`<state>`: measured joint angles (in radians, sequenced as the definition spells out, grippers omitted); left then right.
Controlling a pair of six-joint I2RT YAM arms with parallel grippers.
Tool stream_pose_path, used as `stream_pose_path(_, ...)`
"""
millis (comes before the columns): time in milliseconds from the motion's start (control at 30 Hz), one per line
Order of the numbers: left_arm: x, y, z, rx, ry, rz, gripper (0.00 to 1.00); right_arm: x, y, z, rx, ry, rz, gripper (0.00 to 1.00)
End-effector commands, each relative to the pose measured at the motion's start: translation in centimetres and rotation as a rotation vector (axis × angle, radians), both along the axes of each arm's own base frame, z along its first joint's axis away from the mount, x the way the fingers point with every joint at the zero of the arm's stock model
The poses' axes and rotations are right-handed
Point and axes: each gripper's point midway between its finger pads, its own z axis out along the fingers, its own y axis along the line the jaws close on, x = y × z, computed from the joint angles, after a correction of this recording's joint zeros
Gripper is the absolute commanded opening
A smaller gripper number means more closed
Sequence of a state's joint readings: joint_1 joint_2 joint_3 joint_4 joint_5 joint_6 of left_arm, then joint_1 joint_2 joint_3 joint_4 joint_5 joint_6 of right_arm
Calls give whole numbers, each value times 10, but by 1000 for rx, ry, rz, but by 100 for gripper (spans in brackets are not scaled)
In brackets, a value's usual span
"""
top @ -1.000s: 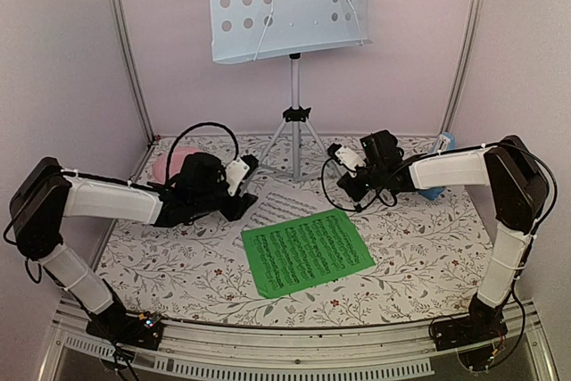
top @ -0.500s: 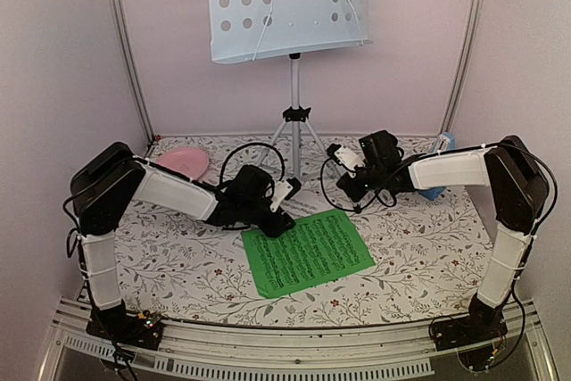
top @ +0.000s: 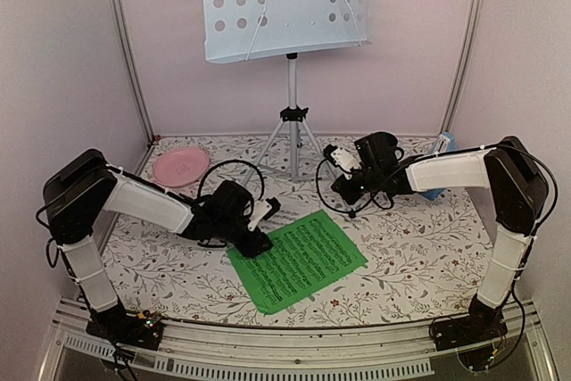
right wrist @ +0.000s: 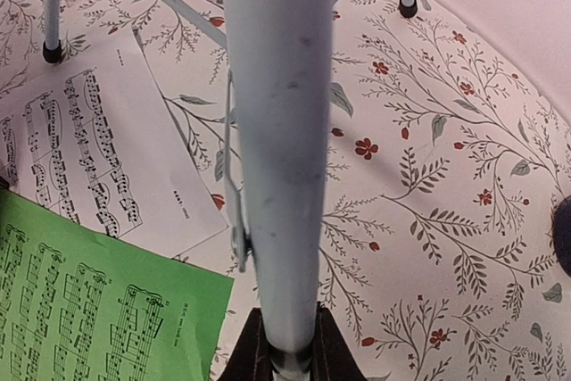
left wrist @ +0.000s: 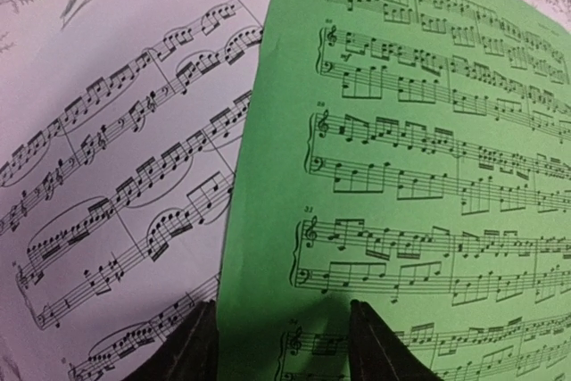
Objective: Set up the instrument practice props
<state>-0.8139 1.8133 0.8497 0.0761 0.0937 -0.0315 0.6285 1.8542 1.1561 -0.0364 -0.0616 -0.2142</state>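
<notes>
The pale grey perforated music stand [top: 284, 2] stands at the back on its silver tripod [top: 292, 122]. My right gripper [top: 334, 174] is shut on one tripod leg [right wrist: 277, 131], which fills the gap between its jaws [right wrist: 287, 345]. The green sheet-music page [top: 296, 258] lies mid-table, overlapping the white page [top: 287, 205]. My left gripper [top: 258, 240] is low over the green page's back edge [left wrist: 401, 176], jaws open [left wrist: 281, 341], one finger over each page; the white page [left wrist: 116, 176] lies behind the green one. The light-blue metronome [top: 444, 143] stands at the back right, partly hidden by my right arm.
A pink plate [top: 179, 167] lies at the back left. A blue thing [top: 434, 192] is partly hidden under my right forearm. Two other tripod feet [right wrist: 52, 51] rest on the floral cloth near the white page [right wrist: 98, 149]. Metal frame posts [top: 125, 42] flank the back corners.
My left arm swung from the plate to the pages and lowered onto the green page, which slid left and forward. The stand shifted slightly left. My right gripper stayed on the leg.
</notes>
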Motion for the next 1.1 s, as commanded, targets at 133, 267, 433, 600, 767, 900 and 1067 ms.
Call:
stream_pose_path(133, -30, 25, 0, 20, 112, -25, 50, -66, 37, -23, 43, 187, 130, 11)
stream_pose_path(267, -22, 26, 16, 12, 57, -16, 50, -81, 56, -17, 93, 209, 165, 16)
stream_pose_path(433, -14, 30, 51, -72, -57, 12, 53, -91, 74, -14, 130, 220, 195, 18)
stream_pose_path(600, 2, 41, 100, -161, -221, 93, 59, -94, 82, -19, 128, 230, 204, 23)
stream_pose_path(767, 17, 55, 124, -183, -288, 174, 58, -89, 77, -19, 111, 210, 173, 14)
stream_pose_path(900, 23, 65, 134, -227, -303, 204, 58, -87, 72, -17, 98, 195, 160, 13)
stream_pose_path(1067, 44, 92, 133, -222, -295, 334, 59, -93, 80, -8, 145, 201, 197, 18)
